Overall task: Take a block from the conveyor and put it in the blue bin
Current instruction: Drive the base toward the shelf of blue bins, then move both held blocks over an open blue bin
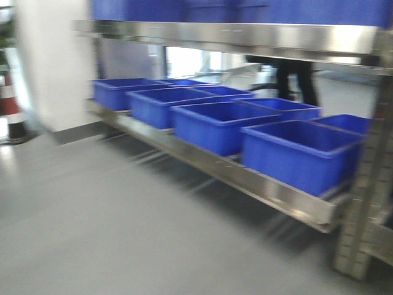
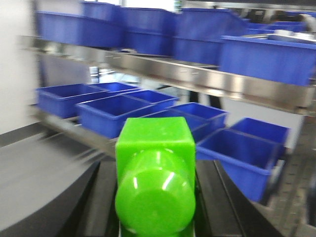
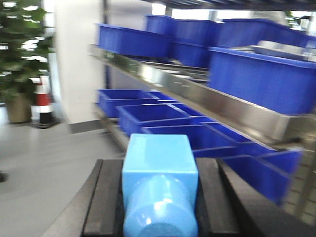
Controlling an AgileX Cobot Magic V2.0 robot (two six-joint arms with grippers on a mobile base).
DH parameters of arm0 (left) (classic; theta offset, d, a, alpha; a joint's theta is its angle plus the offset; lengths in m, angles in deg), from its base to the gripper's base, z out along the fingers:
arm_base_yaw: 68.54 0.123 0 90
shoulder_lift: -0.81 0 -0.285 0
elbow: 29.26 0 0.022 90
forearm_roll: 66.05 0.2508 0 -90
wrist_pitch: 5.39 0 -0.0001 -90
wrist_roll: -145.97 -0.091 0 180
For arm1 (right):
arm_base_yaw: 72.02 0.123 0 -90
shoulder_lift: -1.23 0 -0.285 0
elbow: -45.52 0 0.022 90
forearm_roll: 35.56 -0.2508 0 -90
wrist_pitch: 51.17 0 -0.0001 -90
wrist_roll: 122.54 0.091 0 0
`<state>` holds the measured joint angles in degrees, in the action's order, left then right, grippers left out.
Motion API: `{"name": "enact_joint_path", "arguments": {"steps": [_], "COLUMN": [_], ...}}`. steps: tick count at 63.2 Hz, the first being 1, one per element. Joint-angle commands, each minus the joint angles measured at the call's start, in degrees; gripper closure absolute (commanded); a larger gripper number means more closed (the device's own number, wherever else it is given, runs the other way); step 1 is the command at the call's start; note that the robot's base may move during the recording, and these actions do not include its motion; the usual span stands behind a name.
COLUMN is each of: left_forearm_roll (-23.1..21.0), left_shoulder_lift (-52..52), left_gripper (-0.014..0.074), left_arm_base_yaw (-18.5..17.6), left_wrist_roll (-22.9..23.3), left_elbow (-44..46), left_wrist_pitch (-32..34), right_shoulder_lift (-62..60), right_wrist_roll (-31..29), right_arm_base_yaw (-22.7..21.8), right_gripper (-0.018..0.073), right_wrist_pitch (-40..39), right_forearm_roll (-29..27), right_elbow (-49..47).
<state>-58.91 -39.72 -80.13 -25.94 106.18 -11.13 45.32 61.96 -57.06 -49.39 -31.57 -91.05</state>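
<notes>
My left gripper [image 2: 155, 197] is shut on a bright green block [image 2: 155, 173], a cube with a round stud facing the camera, held between its black fingers [image 2: 106, 192]. My right gripper [image 3: 159, 197] is shut on a light blue block [image 3: 159, 182] of the same shape. Both are held in the air facing a steel rack with a row of open blue bins [image 1: 299, 150] on its low shelf; the bins also show in the left wrist view [image 2: 116, 111] and the right wrist view [image 3: 153, 116]. The conveyor is out of view. The views are blurred.
The steel rack has an upper shelf [image 1: 245, 37] holding more blue bins and an upright post [image 1: 368, 190] at the right. Grey floor [image 1: 110, 227] lies in front. A red-white cone [image 1: 11, 114] stands far left; a potted plant [image 3: 19, 64] beside a white pillar [image 3: 79, 64]. A person's legs [image 1: 296, 80] are behind the rack.
</notes>
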Motion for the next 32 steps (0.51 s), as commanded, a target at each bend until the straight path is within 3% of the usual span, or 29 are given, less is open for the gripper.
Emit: {"name": "enact_joint_path", "arguments": {"steps": [1, 32], "left_forearm_roll": [0.1, 0.1], "left_shoulder_lift": [0.2, 0.2], "left_gripper": [0.0707, 0.0707], "left_arm_base_yaw": [-0.3, -0.3], "left_wrist_roll": [-0.1, -0.1], "left_elbow": [0.0, 0.0], "left_wrist_pitch": [1.1, 1.1], "right_shoulder_lift": [-0.3, -0.3], "right_wrist_roll": [-0.1, -0.1], "right_arm_base_yaw": [0.1, 0.1], "right_gripper": [0.0721, 0.0721], "right_wrist_pitch": [-1.4, -2.1], "right_forearm_roll": [0.4, 0.4], "right_elbow": [0.0, 0.0]}}
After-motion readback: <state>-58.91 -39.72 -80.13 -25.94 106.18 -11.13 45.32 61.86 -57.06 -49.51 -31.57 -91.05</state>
